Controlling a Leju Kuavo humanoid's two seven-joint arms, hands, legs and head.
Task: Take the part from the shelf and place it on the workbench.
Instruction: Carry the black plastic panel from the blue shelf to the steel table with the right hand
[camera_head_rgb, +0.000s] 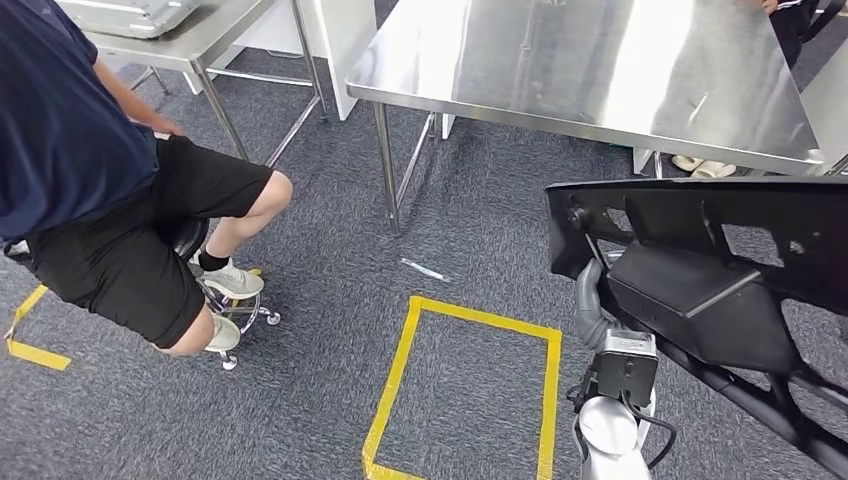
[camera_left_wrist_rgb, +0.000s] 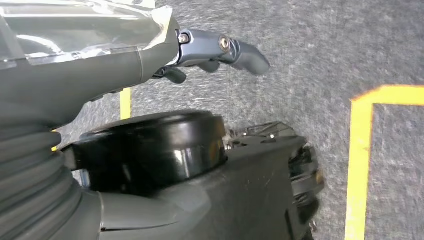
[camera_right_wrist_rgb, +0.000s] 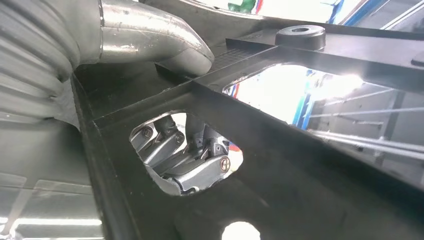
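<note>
Black plastic part held by right hand, fingers around its edge, short of the steel workbench; carry step, next reach over its edge; left hand holds nothing, fingers extended.

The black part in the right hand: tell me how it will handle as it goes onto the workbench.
The black part is probably stiff: it spans wide with no visible sag. It is likely light for its size, being an open frame with cutouts. It may swing or tip, since the right hand grips around the edge near an end; the workbench looks smooth, so it could slide.
</note>
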